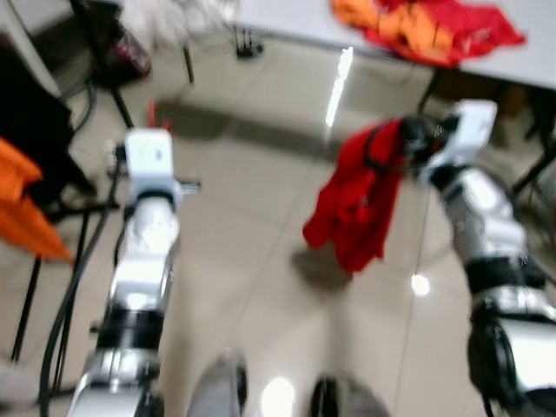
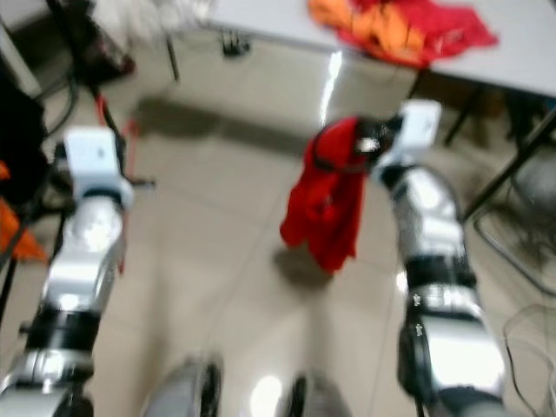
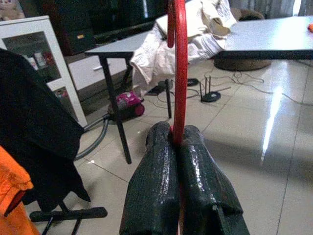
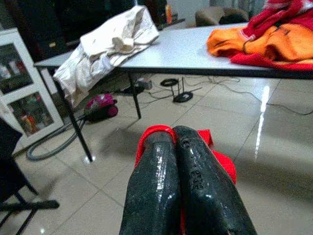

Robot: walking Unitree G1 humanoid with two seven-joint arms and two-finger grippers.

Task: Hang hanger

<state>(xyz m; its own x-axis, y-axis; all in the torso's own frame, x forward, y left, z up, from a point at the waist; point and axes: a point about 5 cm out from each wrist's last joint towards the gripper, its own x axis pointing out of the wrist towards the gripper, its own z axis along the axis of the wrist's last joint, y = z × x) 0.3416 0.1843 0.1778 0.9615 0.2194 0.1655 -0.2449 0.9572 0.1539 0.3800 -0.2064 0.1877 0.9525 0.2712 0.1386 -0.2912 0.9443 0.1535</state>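
My left gripper [image 3: 177, 142] is shut on a thin red hanger [image 3: 180, 73], whose rod runs out past the fingertips. In the left eye view the same hanger [image 1: 151, 113] shows as a small red piece ahead of the raised left arm. My right gripper [image 1: 408, 135] is shut on a red garment [image 1: 356, 200], which hangs loose above the tiled floor, in front and to the right. In the right wrist view the red cloth [image 4: 220, 161] bunches around the closed fingers [image 4: 161, 161]. The head views are blurred.
A grey table [image 1: 295, 22] ahead carries orange and red clothes [image 1: 434, 30] and a white garment [image 4: 112, 44]. At the left a black garment [image 3: 34, 122] and an orange one [image 1: 22, 208] hang by black rack legs. A pink vacuum cleaner [image 3: 128, 102] and cables lie under the table.
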